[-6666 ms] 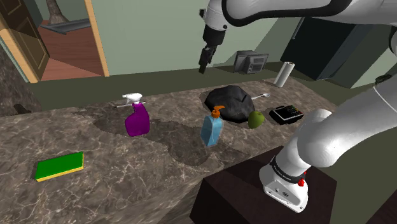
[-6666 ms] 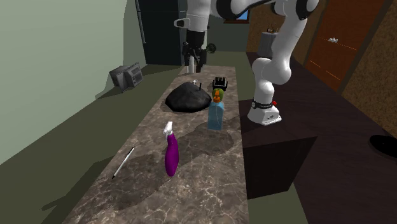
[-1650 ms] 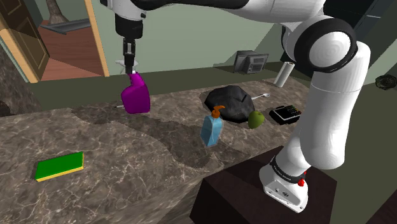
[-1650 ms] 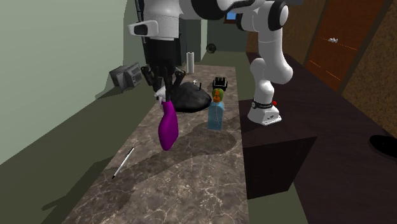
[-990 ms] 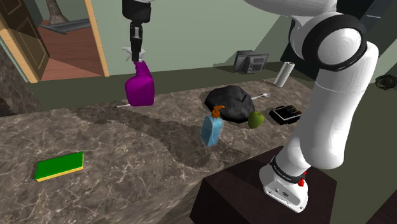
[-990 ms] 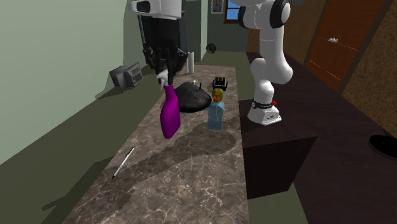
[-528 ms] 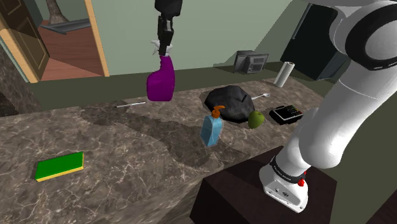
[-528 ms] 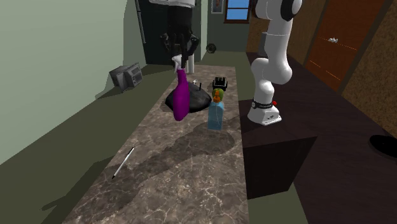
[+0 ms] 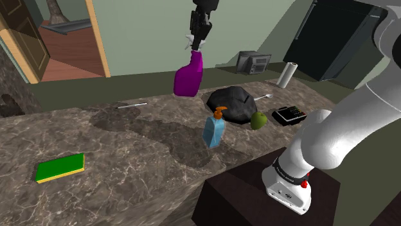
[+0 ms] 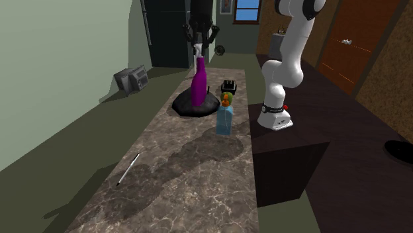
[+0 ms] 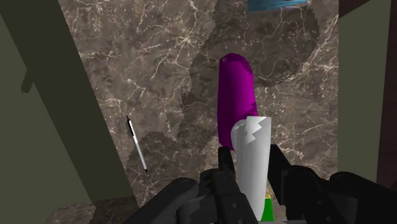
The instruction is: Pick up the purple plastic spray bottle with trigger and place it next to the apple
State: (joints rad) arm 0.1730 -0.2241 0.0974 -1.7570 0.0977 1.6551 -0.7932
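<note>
Above the far edge of the countertop (image 9: 128,154), your gripper (image 9: 195,42) clasps the purple spray bottle (image 9: 188,78) by its white trigger head (image 11: 251,159). You're mid-carry: swing toward the green apple (image 9: 258,120), then lower beside it.

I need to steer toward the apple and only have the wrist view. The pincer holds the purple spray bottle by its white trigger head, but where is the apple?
Observer: The small green apple lies on the dark marble counter beside a lumpy black object, at the shoulder view's right of the blue soap dispenser with an orange pump.
Operator: Is the bottle clear of the counter?
Observer: Yes. In the shoulder view the purple spray bottle hangs from the pincer well above the counter, up and left of the apple.
Operator: Anything past the apple?
Observer: A flat black device lies at its right, apart from it.
</note>
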